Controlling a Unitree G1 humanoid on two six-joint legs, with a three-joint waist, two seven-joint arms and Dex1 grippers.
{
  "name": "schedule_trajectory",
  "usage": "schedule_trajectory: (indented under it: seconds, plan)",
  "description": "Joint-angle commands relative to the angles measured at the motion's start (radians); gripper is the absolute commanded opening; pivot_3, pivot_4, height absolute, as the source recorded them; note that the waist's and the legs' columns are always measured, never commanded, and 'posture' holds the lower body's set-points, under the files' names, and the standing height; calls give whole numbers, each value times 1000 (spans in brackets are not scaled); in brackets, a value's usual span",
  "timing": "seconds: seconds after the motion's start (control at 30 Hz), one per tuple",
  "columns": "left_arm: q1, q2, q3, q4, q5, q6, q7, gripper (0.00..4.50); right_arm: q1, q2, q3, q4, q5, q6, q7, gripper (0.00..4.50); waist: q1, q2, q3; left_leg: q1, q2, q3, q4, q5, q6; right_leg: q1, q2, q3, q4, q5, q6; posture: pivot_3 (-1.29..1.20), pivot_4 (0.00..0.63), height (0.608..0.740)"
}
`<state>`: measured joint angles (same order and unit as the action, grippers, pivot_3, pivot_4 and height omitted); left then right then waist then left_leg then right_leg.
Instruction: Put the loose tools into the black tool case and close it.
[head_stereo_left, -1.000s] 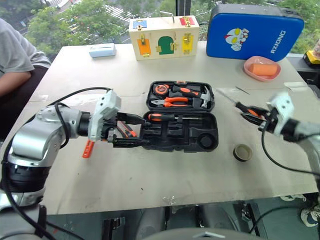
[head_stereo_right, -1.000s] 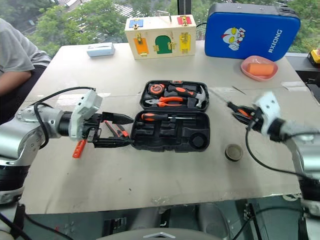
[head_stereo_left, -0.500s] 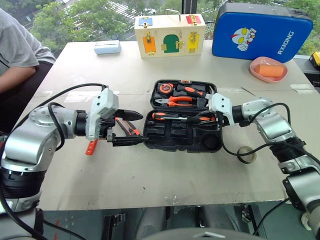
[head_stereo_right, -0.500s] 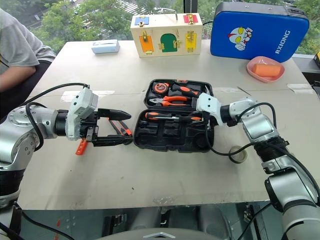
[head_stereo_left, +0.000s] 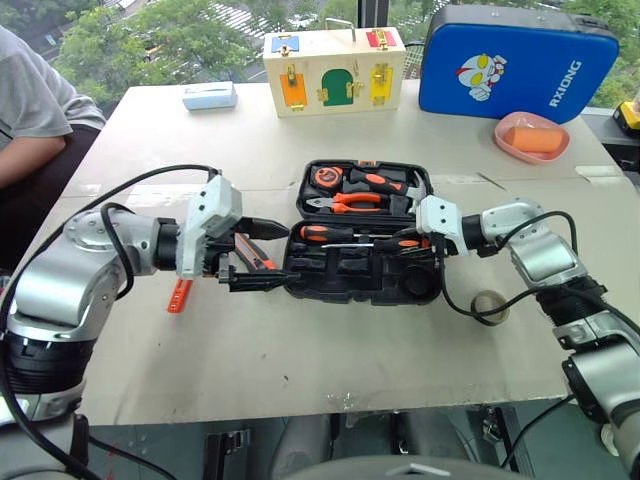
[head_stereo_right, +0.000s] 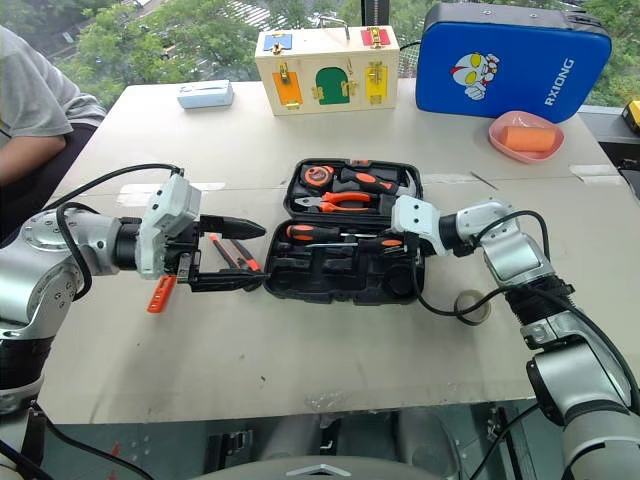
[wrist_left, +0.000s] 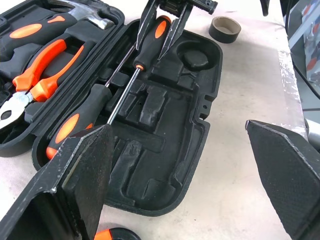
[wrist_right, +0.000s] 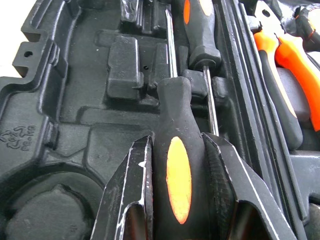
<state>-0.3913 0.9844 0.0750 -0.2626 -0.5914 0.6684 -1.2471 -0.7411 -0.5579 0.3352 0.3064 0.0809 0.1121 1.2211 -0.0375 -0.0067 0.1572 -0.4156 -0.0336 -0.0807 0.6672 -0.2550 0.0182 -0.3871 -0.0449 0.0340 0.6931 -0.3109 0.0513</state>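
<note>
Now the black tool case (head_stereo_left: 362, 250) lies open in the middle of the table (head_stereo_left: 300, 340), its far half already holding the pliers (head_stereo_left: 345, 203), hammer and tape measure. One long screwdriver (head_stereo_left: 335, 233) already rests in the near half, along the hinge side. The right gripper (wrist_right: 175, 165) is clenched on the handle of the second screwdriver (wrist_right: 176, 150) and holds it low over the near half, its shaft pointing along the case beside the seated one; from the wrist view it looks close to its recess, though whether it is fully bedded I cannot tell. The left gripper (head_stereo_left: 262, 255) stands wide open and empty at the case's left edge, just above the utility knife (head_stereo_left: 262, 262) on the table. The orange tester screwdriver (head_stereo_left: 179, 295) lies further left, and the small black tape roll (head_stereo_left: 489, 305) sits on the table to the right of the case, near the right forearm.

The step in hand, as I judge it, is seating the second screwdriver. Next the right fingers should release only once the handle drops into its moulded slot, then lift straight clear so as not to drag it out. After that the knife, tester and tape roll remain to be placed before the lid can be folded over and latched.
</note>
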Motion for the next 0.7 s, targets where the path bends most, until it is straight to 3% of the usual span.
schedule_trajectory:
  seconds: [0.03,0.07,0.27,0.3,0.47,0.7]
  plan:
    - [-16,2,14,-16,-6,-19,-1,4500,-3,-8,-19,-13,-13,16,-7,562,0,0,0,0,0,0,0,0,0,0,0,0,0,0,0,0,150,735]
    - [-17,2,13,-16,-6,-20,-1,4500,-3,-10,-19,-12,-16,23,-11,1619,1,0,0,0,0,0,0,0,0,0,0,0,0,0,0,0,150,735]
    - [-16,1,11,-18,-7,-22,3,4500,10,-5,-71,-102,84,118,19,4264,1,0,0,0,0,0,0,0,0,0,0,0,0,0,0,0,150,735]
    - [-16,0,11,-18,-7,-23,4,4500,7,1,-82,-123,100,141,15,4455,1,0,0,0,0,0,0,0,0,0,0,0,0,0,0,0,150,735]
    - [-19,-5,6,-10,-1,-27,7,4500,-11,47,-100,-174,140,235,-25,4455,-1,0,0,0,0,0,0,0,0,0,0,0,0,0,0,0,150,735]
    - [-19,-8,4,-6,4,-31,11,4500,-15,104,-62,-110,69,187,-92,1210,1,0,0,0,0,0,0,0,0,0,0,0,0,0,0,0,150,735]
